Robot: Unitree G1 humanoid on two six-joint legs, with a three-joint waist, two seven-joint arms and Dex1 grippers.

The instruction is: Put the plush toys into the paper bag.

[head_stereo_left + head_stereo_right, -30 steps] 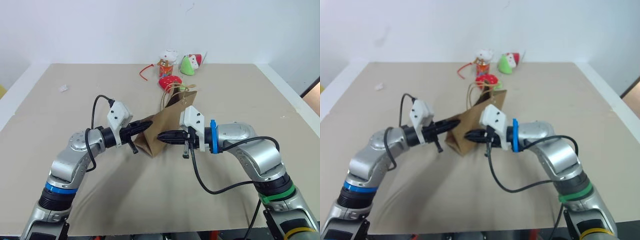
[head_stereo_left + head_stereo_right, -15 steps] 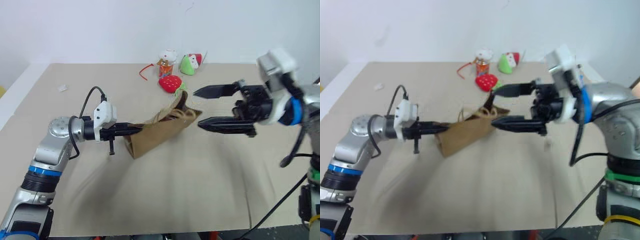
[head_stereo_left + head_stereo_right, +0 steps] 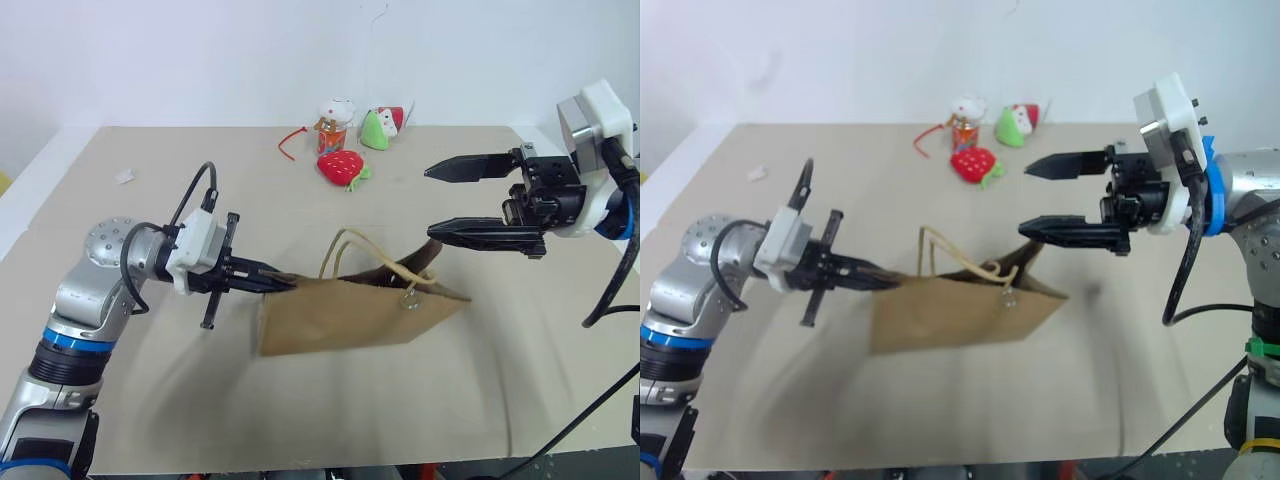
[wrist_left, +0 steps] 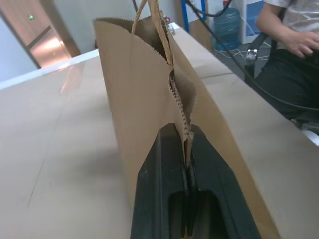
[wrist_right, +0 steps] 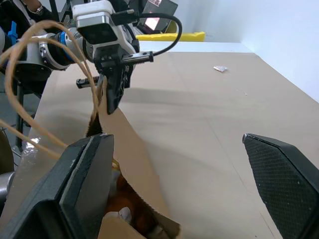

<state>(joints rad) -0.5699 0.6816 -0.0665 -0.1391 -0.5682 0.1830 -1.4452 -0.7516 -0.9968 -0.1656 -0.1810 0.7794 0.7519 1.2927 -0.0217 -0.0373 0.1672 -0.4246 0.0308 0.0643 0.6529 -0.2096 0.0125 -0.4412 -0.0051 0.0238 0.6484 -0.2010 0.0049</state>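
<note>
- Head views: a plain white wall behind, and a wide beige desk (image 3: 150, 400) in front of it, its far corners just in view.
- Up near the far edge sit three soft toys: a red strawberry plush (image 3: 340, 167), a green and white plush figure (image 3: 378, 127) with a red cap, and a white plush figure (image 3: 334, 115) with an orange middle; a red cord (image 3: 291, 141) curls on the desk beside them.
- A small white scrap (image 3: 126, 176) lies near the desk's left edge.
- Centre of the desk: the plain brown kraft paper bag (image 3: 350, 312) with tan twisted-cord loop handles hangs roughly upright, mouth upwards.
- The left gripper (image 3: 281, 283) is clamped tight on the bag's left end, black fingers pinched together on the paper.
- The right gripper (image 3: 450, 202) hovers above the bag's mouth, fingers spread wide, nothing between them.
- Left wrist view: the two black fingers (image 4: 162, 194) squeeze the bag's zigzag-cut edge between them, and the bag stretches away along the desk.
- A seated person (image 4: 294, 55) in a light top and dark trousers shows past the desk's near side, cables trailing nearby.
- Right wrist view: the wide-parted finger pads (image 5: 84, 179) frame the bag's open mouth, and the handles loop up beside one of them.
- Down inside the mouth there is something orange-brown and soft with a white bit, the brown plush toy (image 5: 130, 209) by the look of it; I cannot make out more of it.
</note>
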